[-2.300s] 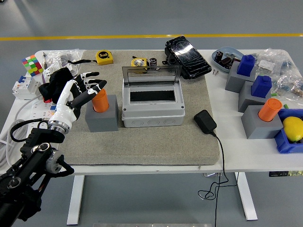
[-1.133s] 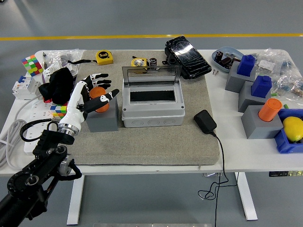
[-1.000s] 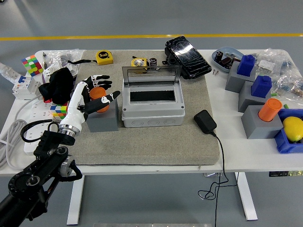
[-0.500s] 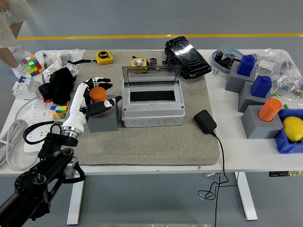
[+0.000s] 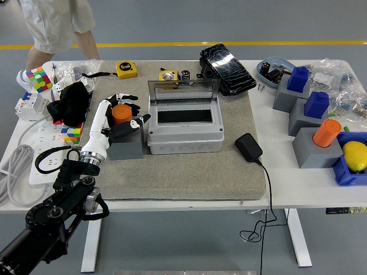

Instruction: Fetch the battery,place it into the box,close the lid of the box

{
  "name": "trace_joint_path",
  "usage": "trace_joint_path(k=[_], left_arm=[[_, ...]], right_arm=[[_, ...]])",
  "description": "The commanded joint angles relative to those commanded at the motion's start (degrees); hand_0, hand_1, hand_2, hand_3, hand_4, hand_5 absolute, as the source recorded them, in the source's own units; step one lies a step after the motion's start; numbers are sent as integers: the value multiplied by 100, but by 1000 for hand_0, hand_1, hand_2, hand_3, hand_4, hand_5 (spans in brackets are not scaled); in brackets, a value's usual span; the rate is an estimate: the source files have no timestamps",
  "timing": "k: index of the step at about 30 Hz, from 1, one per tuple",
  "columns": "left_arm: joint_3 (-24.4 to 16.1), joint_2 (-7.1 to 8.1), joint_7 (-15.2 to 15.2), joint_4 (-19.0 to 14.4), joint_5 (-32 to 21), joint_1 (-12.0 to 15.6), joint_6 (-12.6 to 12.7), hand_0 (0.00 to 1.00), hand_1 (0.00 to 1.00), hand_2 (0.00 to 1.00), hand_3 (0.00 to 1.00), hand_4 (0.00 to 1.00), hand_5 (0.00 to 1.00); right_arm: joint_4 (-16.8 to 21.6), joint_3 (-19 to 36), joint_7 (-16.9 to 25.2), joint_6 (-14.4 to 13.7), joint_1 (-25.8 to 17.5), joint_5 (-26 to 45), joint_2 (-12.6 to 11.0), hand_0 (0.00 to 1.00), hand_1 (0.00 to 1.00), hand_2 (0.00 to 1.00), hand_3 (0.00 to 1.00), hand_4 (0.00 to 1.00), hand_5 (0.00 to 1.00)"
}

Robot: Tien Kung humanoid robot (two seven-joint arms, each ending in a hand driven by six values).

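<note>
Reaching in from the lower-left corner, your left hand sits at the orange battery, which stands upright in a grey holder block near the left edge of the grey mat. Your fingers curl round the battery's far side and your thumb lies across its near side, though you cannot tell whether the grip is firm. The white forearm slants up from the black wrist joint at the mat's near-left edge. Just beside the holder on its right stands the grey box, lid raised upright at its far edge, its slot uncovered. You have bare mat along the near edge in front of the box. A black glove crowds the table's left edge; a person stands past the far-left corner.
</note>
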Motion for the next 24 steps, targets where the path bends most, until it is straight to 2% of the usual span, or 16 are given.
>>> trace_joint_path(k=[3,4,9,10,15,16,24], left_arm=[[7,-22,-35,46,-34,-31,3,253,354,411,480,859,2],[12,-29,-55,69,-46,-44,9,145,275,356,401,835,2],[29,-59,-126,147,-96,-88,5,145,275,356,401,835,2],[32,-63,-147,157,-106,-94,9,94,144,267,311,759,2],[47,-81,-244,203,-151,-119,30,94,144,267,311,759,2],[51,-84,-263,211,-164,-123,29,77,87,201,221,690,2],[51,-62,-306,75,-102,-123,30,72,79,185,215,675,2]], right_arm=[[1,-6,0,1,1,1,2,570,596,576,550,934,484],[1,-6,1,1,0,1,3,571,596,576,550,934,483],[3,-18,1,3,7,-2,6,571,596,576,550,934,483],[3,-16,2,4,10,-3,6,571,596,576,550,935,482],[3,-20,14,-2,13,8,5,571,596,576,550,935,482],[4,-19,19,-4,12,9,4,570,596,576,550,935,481],[6,-28,50,-9,18,13,5,571,597,576,549,935,481]])
